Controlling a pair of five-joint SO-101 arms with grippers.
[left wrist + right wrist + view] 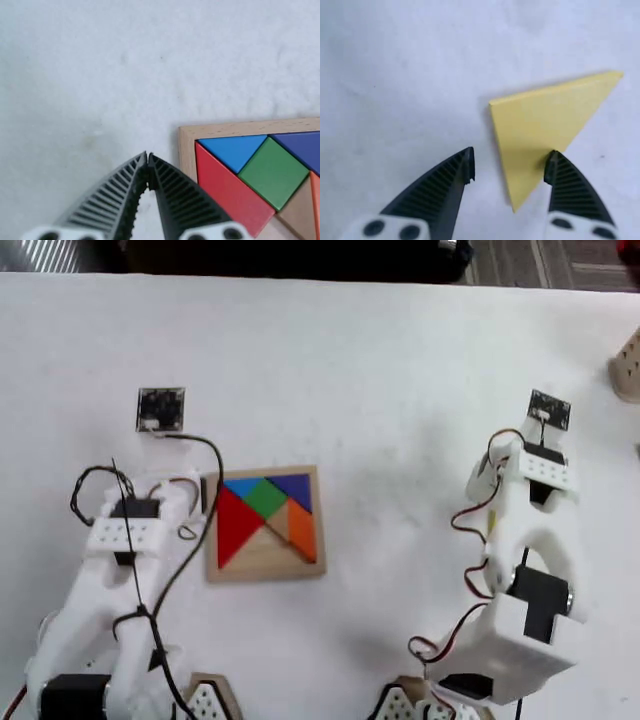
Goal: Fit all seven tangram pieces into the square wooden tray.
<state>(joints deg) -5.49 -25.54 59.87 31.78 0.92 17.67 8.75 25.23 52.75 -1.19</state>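
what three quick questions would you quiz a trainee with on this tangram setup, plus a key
1. True or false: the yellow triangle already lies in the wooden tray.
2. The left arm's jaws are: A) shut on nothing, B) wide open, C) clamped on a piece.
3. Fill in: the piece along the tray side nearest the left arm's jaws is coloured ___.
Key: 1 false, it lies on the table at the right arm's open jaws. 2 A. 3 red, the red triangle.
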